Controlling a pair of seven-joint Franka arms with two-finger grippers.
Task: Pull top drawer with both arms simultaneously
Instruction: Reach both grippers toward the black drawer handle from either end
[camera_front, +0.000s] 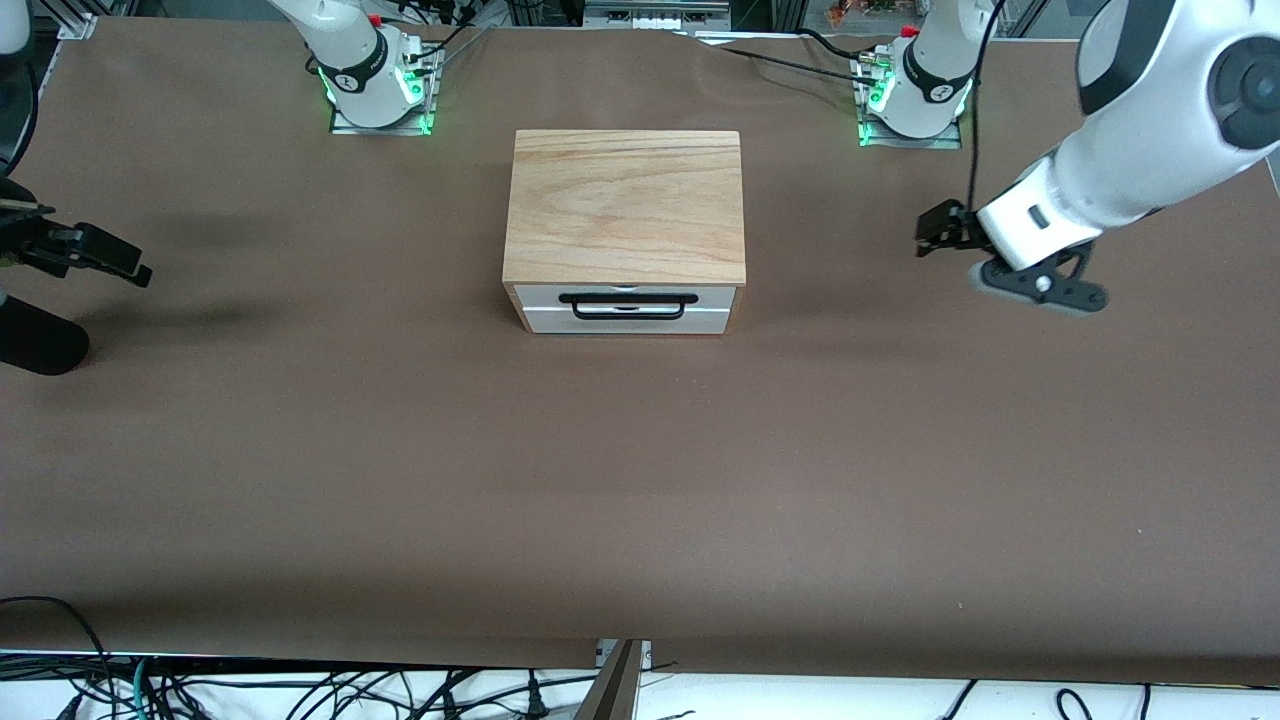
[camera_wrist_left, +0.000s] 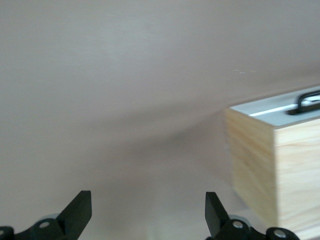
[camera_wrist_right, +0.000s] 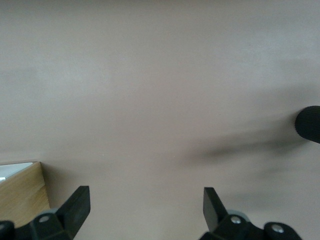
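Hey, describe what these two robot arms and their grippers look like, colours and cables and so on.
Both arms are glossy white with rounded segments and black bands at the joints. The left arm has a dark round joint cap, and a thin black cable hangs beside it. Green lights glow at both bases. The left gripper and right gripper are matte black with slim wedge-shaped fingers and small silver screws near their roots.

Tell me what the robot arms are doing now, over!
Left gripper open, over bare table at its end. Right gripper open, over its end. Top drawer shut, handle untouched. Nothing in the way.
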